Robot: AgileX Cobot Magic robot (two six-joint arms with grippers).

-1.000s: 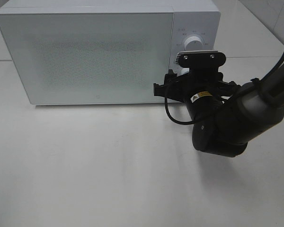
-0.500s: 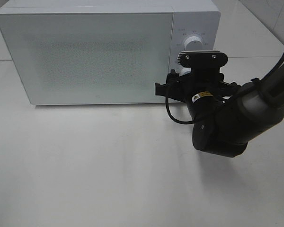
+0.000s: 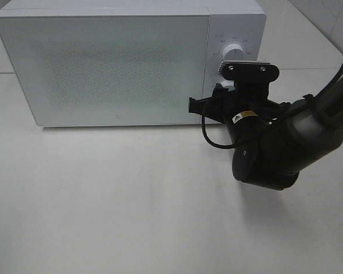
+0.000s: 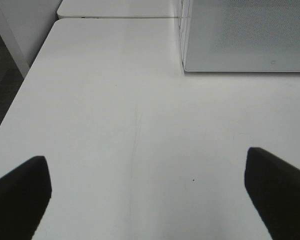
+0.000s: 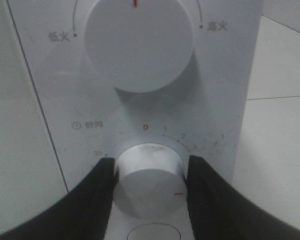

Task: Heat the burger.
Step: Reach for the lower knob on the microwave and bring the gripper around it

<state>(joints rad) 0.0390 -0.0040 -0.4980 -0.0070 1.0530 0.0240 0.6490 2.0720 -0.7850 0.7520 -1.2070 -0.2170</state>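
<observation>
A white surface [image 3: 131, 200] fills the high view, bare from the lower edge of the frame up to the microwave [image 3: 103, 68], which spans the upper part of the frame. There is open room across the whole lower left. A seam runs along the surface at the left and right edges of the frame, level with the microwave. I count one microwave with one door [image 3: 108, 63], which is closed, and two dials. The upper dial [image 3: 234, 51] is clear, while the lower one is mostly hidden behind my right arm [image 3: 297, 137]. My right pincer [image 3: 220, 91] is at the control panel, centre right. I cannot tell where the burger is: no view shows it, and the frosted door lets nothing through.

My left wrist camera shows what the high view does not, my left pincer [image 4: 147, 192]. It is spread wide with nothing between its two dark fingers [image 4: 20, 195], and it hangs over bare surface [image 4: 140, 115]. The surface's edge drops off to dark floor [image 4: 0, 100] on one side, and the microwave's [image 4: 245, 35] front corner lies well ahead.

My right wrist camera is close against the panel. My right pincer [image 5: 149, 185] is clenched on the lower dial [image 5: 149, 182], with one finger [image 5: 90, 200] pressed to each flank. That dial's red mark points past the scale's red zero, toward the far numbers. The upper dial [image 5: 138, 42] sits untouched just above, between the two fire-level labels. A rounded button [image 5: 152, 234] peeks out just under the gripped dial.
</observation>
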